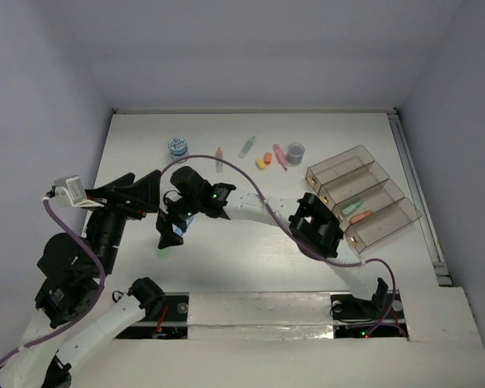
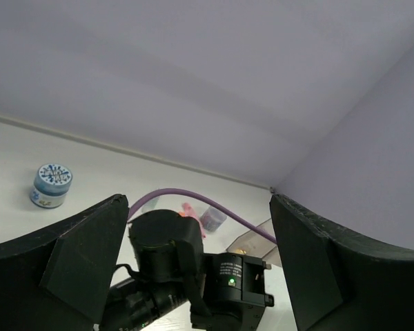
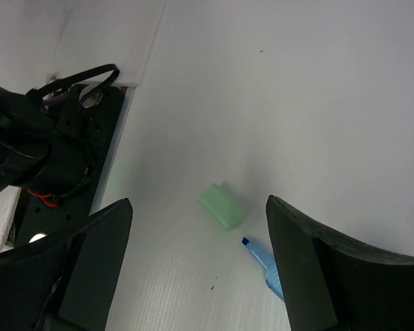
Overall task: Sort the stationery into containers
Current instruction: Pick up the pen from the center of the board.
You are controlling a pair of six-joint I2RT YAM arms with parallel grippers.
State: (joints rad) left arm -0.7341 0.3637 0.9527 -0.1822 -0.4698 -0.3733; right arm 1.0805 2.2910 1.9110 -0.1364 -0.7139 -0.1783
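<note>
— The right hand (image 3: 199, 202): does it have hold of anything?
— No. Its fingers stand wide apart and empty. The green eraser (image 3: 222, 205) lies on the counter (image 3: 317, 103) under the gap, a little toward the finger on the right of the wrist view, touching neither finger.
— And the blue pen (image 3: 262, 261)?
— Just beside the eraser, nearer the palm. Its rear end is hidden behind that same finger, so I cannot tell its full length.
— Which way do they lie?
— The pen's dark tip points toward the eraser, its long axis slanting across the gap. The eraser's long axis slants much the same way.
— The left hand (image 2: 198, 200)?
— Also spread wide, holding nothing, facing the right arm (image 2: 193, 276). The organiser tray (image 1: 364, 202) sits well apart from both hands.
</note>
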